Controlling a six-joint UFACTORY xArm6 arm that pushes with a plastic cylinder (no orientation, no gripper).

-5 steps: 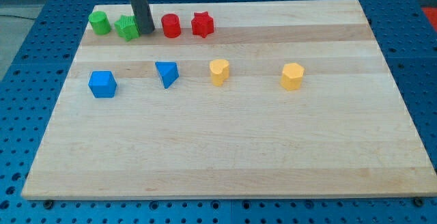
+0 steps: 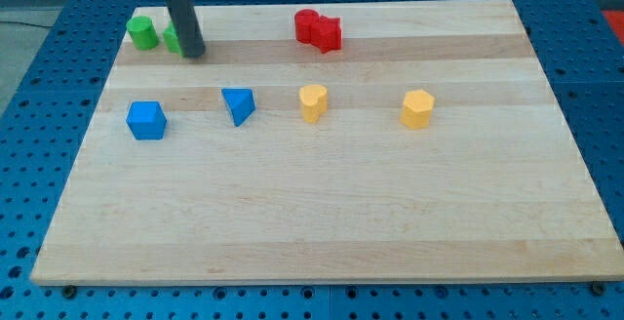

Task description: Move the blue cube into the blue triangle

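Observation:
The blue cube [image 2: 146, 120] lies at the view's left on the wooden board [image 2: 322, 213]. The blue triangle [image 2: 238, 104] lies to its right, a gap apart. My tip [image 2: 193, 53] stands near the board's top left, above and between the two blue blocks, well apart from both. The rod partly hides a green block [image 2: 174, 37] behind it.
A second green block [image 2: 142, 32] sits at the top left corner. Two red blocks [image 2: 319, 29] lie touching at the top middle. Two yellow blocks [image 2: 312, 102] [image 2: 417, 108] lie to the right of the blue triangle in the same row.
My tip has moved a little left, now covering the green block. The two red blocks now lie further right, together. The blue blocks have not moved.

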